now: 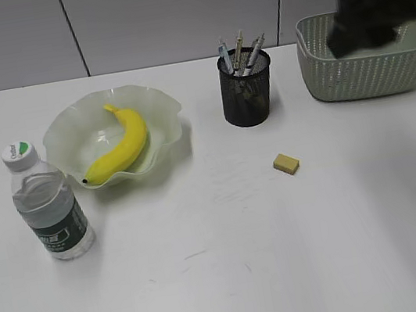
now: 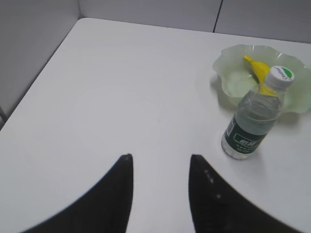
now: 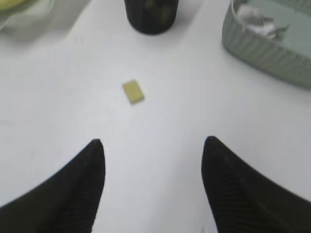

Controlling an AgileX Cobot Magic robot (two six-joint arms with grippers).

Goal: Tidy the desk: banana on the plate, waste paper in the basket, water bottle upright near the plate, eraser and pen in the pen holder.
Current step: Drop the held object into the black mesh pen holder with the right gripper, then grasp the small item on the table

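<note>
The yellow banana lies in the pale-green ruffled plate on the white desk. The water bottle stands upright just left of and in front of the plate. The black mesh pen holder holds several pens. A small yellowish eraser lies on the desk in front of the holder. The waste paper lies inside the sage-green basket. My right gripper is open and empty, above the desk to the right of the eraser. My left gripper is open and empty, left of the bottle.
My right arm shows as a blurred dark shape over the basket at the back right. A grey wall runs behind the desk. The left wrist view shows the desk's left edge against a side wall, and the plate behind the bottle.
</note>
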